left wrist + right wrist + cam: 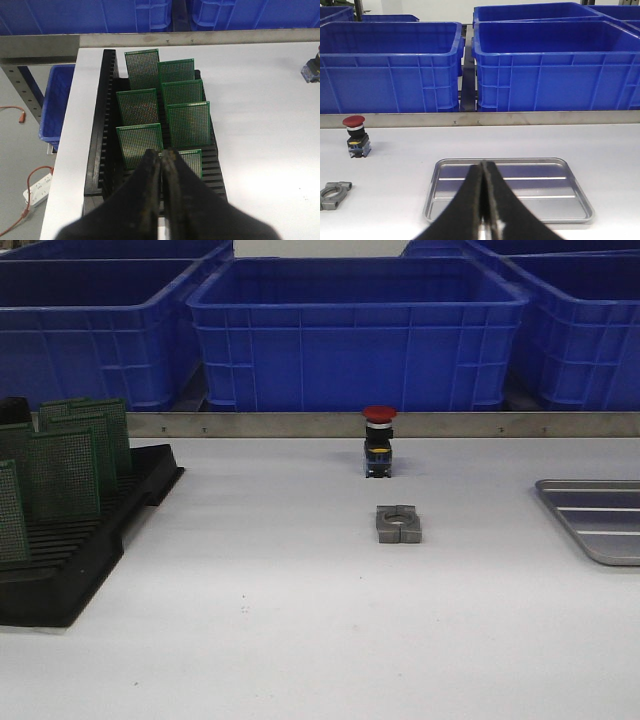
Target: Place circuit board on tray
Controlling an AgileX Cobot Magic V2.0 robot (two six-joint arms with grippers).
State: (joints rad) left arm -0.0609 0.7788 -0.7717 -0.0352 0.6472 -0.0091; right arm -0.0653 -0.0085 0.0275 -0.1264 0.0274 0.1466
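Observation:
Several green perforated circuit boards [187,122] stand upright in a black slotted rack [100,150] at the table's left; they also show in the front view [65,475]. My left gripper [162,151] is shut and empty, hovering above the rack's near end, close to the nearest boards. The silver ribbed tray [570,195] lies empty at the table's right, also partly in the front view [600,520]. My right gripper [483,164] is shut and empty, hovering at the tray's near side. Neither gripper shows in the front view.
A red-capped push button [379,440] and a grey metal clamp block [398,523] sit mid-table, also in the right wrist view [356,136] [333,194]. Big blue bins [355,330] stand behind a metal rail. The table's left edge [65,150] drops to the floor.

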